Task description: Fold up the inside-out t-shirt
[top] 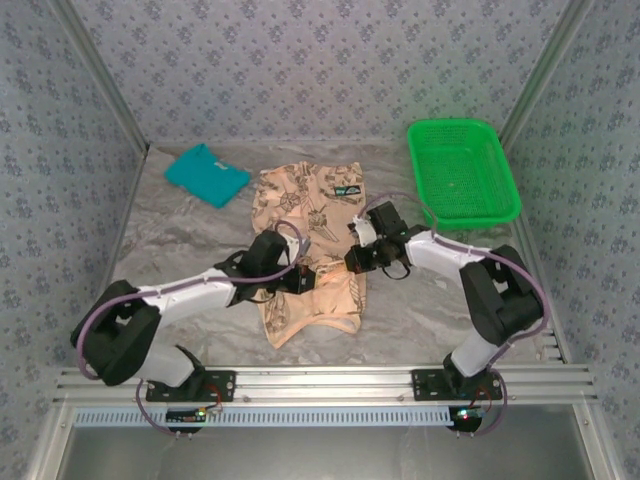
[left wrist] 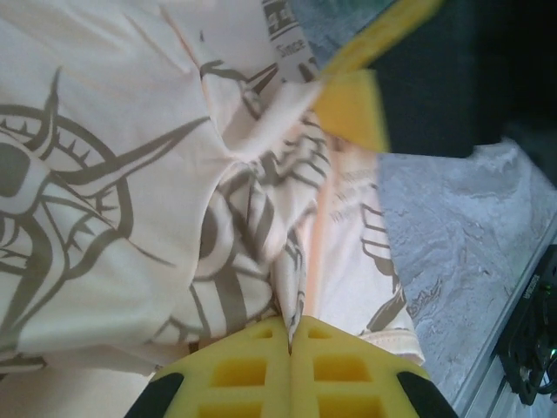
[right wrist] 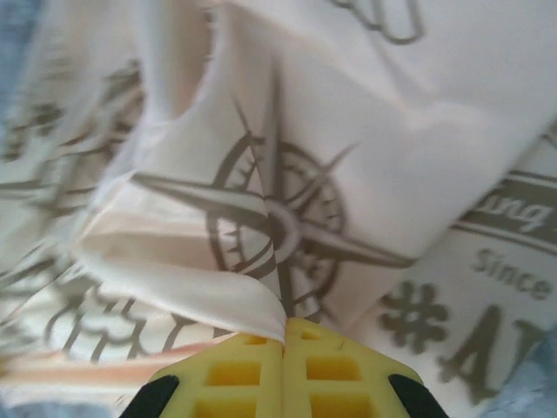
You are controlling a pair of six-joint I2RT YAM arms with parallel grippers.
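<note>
The inside-out t-shirt [top: 310,200] lies at the centre of the counter [top: 180,250], with its long axis running from the far edge toward the near edge. The left gripper [top: 303,281] is clamped on a raised fold of cloth at mid-length. The right gripper [top: 356,262] is clamped on cloth just beside it, toward the right edge. Both grips lie across the short axis, so the next fold probably runs along the length.

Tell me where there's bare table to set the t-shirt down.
Bare table left, between teal shirt and left arm; also the strip this side of the t-shirt. Crowded: centre, where left end effector and right end effector pinch the t-shirt; basket takes far right.
</note>
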